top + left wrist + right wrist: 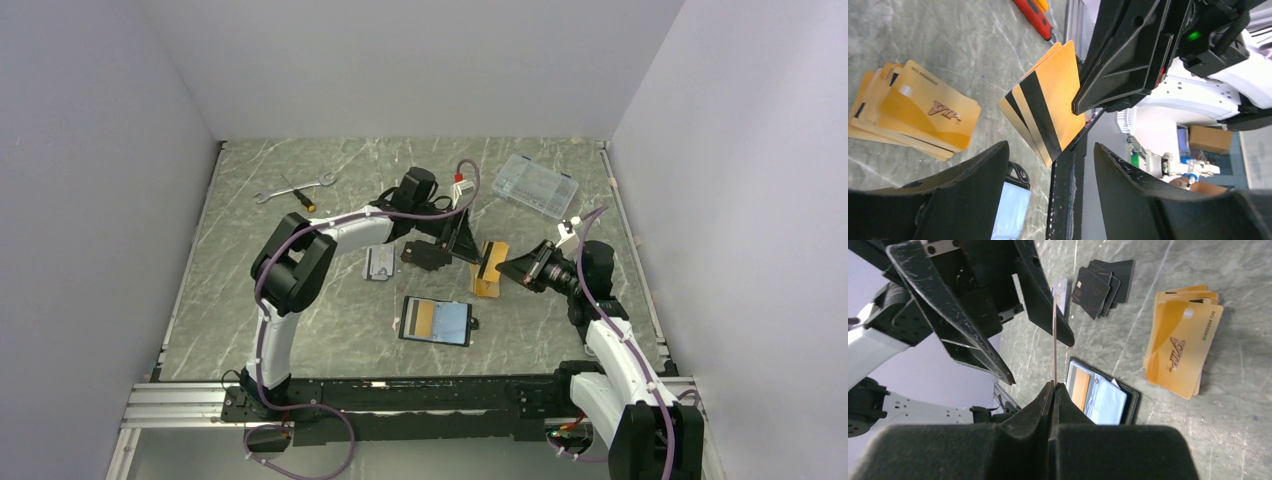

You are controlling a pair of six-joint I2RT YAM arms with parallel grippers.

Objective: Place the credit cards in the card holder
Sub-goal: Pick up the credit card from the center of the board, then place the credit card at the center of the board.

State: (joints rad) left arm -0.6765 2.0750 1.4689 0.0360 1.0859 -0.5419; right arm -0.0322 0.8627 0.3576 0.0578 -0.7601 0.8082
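**Handover above the table (1238,440).** The right gripper (1053,386) has its jaws pressed together on one edge of the held credit cards (1048,95). These stand on edge and fan slightly, showing two black stripes, so at least two cards are in the grip. Straight ahead of its tips, the left gripper (1050,154) has its jaws apart, one finger on each side of the held cards and, as far as can be seen, touching neither face. Just below and beyond the right gripper's tips lies the card holder (1110,400), open and flat, with an orange card (1079,387) on one half and pale blue lining on the other. Farther out, beside the holder, a loose stack of credit cards (1180,347) rests on the table, with a few dark cards (1103,282) farther off again. Judged progress: one card appears placed, some are in transit, and the stack is left to do. Not resolvable: whether the orange card sits inside a pocket or merely on top, and the exact count of held and stacked cards. The holder's near edge is hidden behind the right gripper's fingers in the wrist view.
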